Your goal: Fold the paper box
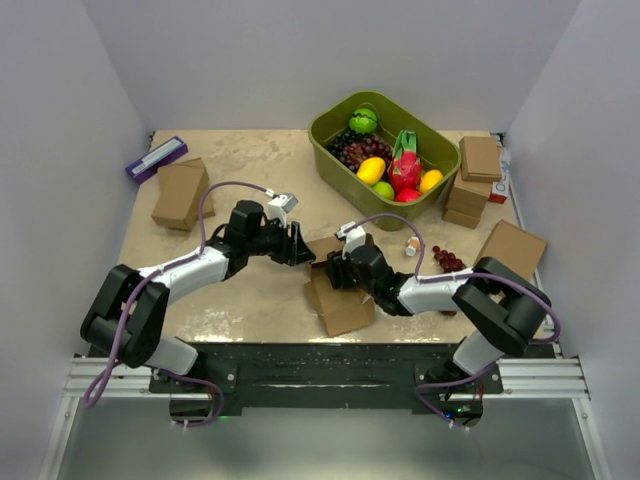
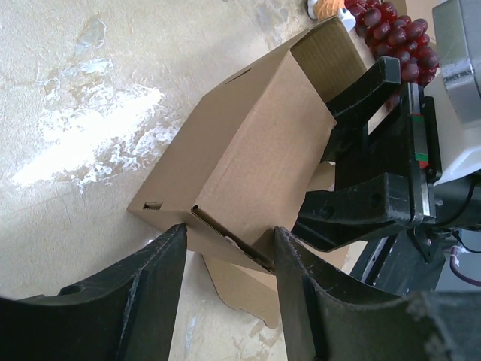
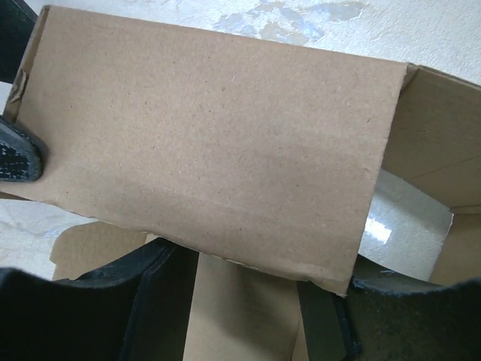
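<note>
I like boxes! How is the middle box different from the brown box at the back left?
The paper box has one end open and a flap loose; the back-left brown box looks closed. The paper box sits between the left gripper and right gripper; the back-left brown box lies away from them. Both are plain brown cardboard.

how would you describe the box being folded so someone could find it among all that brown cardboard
On the tan table, look at the near middle, closer to the arms than the green fruit bin. The paper box lies there between the left gripper and right gripper. Unlike the closed brown boxes at the table's sides, it is half-folded, with one end open.
</note>
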Robot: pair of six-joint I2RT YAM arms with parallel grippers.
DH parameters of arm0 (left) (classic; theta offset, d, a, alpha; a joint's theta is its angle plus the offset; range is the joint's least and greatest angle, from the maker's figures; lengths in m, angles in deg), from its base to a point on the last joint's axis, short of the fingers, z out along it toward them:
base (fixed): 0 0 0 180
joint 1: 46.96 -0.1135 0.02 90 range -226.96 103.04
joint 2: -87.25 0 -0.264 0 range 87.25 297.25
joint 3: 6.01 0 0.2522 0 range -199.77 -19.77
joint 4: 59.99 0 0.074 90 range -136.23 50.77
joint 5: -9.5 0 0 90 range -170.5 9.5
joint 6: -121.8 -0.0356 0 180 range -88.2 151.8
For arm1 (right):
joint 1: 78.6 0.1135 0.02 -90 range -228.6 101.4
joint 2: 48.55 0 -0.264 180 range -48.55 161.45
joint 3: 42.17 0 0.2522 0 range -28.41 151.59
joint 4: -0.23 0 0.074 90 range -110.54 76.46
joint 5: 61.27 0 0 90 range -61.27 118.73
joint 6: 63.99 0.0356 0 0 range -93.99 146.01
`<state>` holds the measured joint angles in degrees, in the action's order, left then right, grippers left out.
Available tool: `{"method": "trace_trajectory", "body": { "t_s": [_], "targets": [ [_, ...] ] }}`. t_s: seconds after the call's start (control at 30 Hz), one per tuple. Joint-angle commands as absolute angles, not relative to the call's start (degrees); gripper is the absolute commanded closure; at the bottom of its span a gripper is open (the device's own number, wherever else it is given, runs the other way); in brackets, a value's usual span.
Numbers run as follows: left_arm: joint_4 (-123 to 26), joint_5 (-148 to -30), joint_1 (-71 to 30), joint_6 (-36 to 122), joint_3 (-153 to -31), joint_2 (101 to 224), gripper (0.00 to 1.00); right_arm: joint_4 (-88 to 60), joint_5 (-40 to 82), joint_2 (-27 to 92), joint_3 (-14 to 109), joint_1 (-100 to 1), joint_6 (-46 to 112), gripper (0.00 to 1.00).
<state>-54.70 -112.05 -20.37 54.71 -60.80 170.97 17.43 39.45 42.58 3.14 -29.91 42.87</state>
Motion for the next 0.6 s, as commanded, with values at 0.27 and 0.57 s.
{"method": "trace_trajectory", "body": {
  "t_s": [0.27, 0.57],
  "targets": [
    [-49.9, -108.5, -21.6, 49.2, -64.1, 170.9, 0.47, -0.3, 38.1, 26.2, 4.0, -28.2, 49.6, 0.26],
    [-50.5, -109.4, -21.6, 49.5, -63.8, 170.8, 0.49, -13.4, 37.9, 20.0, 3.8, -25.9, 54.7, 0.55]
  ]
}}
